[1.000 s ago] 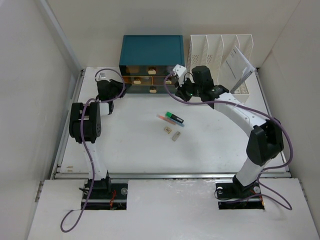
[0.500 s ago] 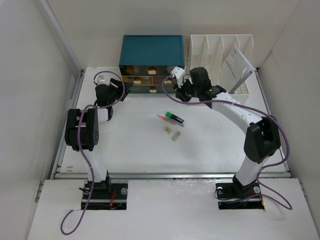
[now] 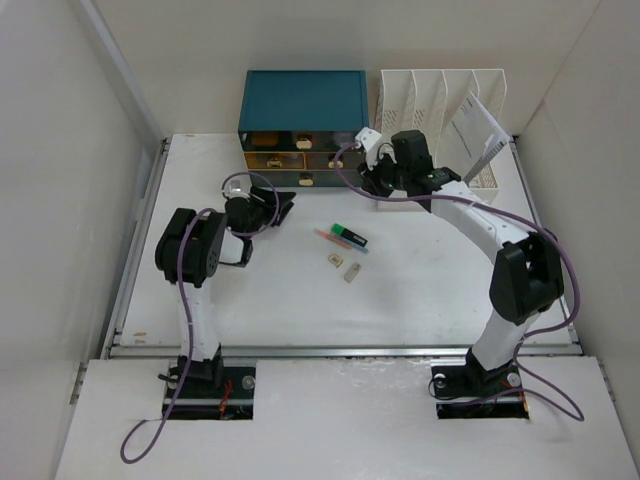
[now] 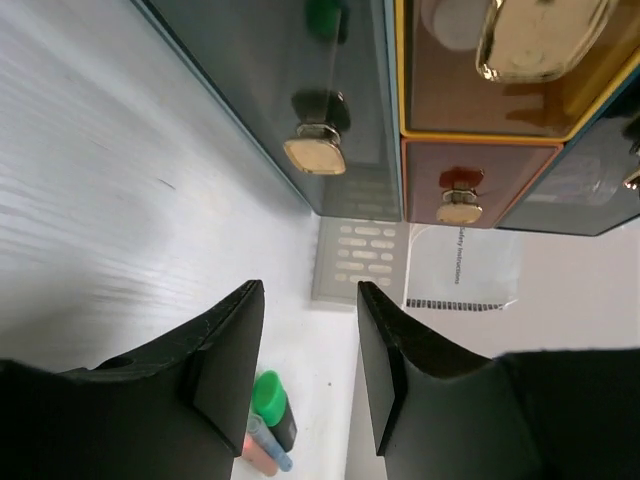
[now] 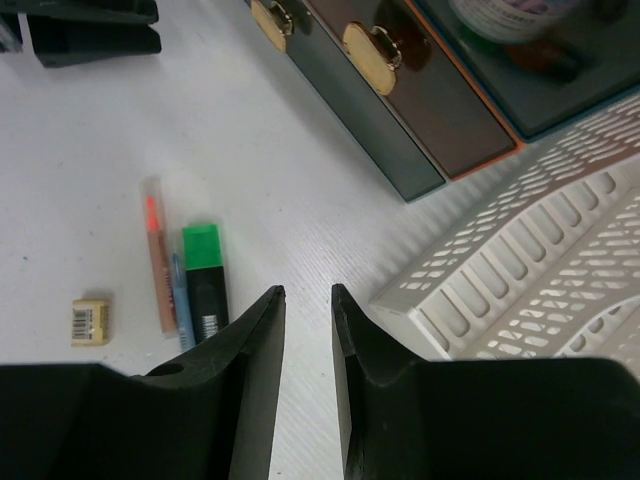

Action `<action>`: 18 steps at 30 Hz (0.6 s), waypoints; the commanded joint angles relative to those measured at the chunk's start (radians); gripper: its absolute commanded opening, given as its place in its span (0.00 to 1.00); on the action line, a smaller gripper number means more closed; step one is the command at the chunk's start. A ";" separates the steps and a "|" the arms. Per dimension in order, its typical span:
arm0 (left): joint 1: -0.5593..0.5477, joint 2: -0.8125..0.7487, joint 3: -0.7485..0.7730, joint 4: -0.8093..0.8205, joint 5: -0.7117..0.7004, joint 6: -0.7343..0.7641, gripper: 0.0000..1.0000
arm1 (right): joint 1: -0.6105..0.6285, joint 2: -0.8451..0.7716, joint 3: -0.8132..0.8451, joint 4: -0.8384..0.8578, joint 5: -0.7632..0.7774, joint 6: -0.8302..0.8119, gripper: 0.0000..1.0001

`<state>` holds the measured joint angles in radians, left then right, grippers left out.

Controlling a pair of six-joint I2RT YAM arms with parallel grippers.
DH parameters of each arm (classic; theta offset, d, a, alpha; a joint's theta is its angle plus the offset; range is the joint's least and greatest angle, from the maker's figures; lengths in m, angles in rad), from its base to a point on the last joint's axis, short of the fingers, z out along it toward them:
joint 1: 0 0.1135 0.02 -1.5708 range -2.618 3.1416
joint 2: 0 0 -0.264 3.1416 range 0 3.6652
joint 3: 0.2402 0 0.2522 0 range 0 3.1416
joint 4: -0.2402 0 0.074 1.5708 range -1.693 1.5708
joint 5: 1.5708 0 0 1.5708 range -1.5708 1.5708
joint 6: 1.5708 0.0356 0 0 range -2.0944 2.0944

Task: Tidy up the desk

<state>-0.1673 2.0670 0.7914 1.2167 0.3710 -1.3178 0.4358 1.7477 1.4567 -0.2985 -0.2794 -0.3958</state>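
The desk [image 3: 420,290] is a white tabletop with a teal drawer box [image 3: 303,115] at its far edge. A green highlighter [image 3: 349,237], an orange pen [image 3: 325,236] and a small eraser [image 3: 334,260] lie loose at mid-desk. My left gripper [image 3: 285,206] lies low on the desk in front of the drawers, and its jaws [image 4: 308,290] are open with nothing between them. My right gripper [image 3: 368,180] hovers by the box's right front corner. Its fingers [image 5: 307,292] are open by a narrow gap and hold nothing.
A white slotted file rack [image 3: 440,110] holding a sheet of paper [image 3: 475,130] stands right of the box. The drawer fronts carry gold knobs [image 4: 314,155]. A second small block [image 3: 352,271] lies near the eraser. White walls close in both sides.
My left gripper has swung from the box's left side to in front of the drawers and has opened. My right gripper has opened a little and shifted slightly right.
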 commanded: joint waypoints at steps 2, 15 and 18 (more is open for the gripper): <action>-0.032 -0.028 0.029 0.179 -0.092 -0.037 0.39 | -0.017 -0.030 0.002 0.042 -0.040 0.012 0.31; -0.112 0.036 0.124 0.075 -0.219 -0.087 0.38 | -0.017 -0.048 0.002 0.042 -0.058 0.012 0.31; -0.121 0.045 0.161 0.023 -0.230 -0.087 0.38 | -0.026 -0.057 0.002 0.042 -0.067 0.012 0.31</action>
<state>-0.2783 2.1170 0.9039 1.2434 0.1776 -1.3975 0.4179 1.7473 1.4567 -0.2985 -0.3145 -0.3927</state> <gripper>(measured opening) 0.381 0.308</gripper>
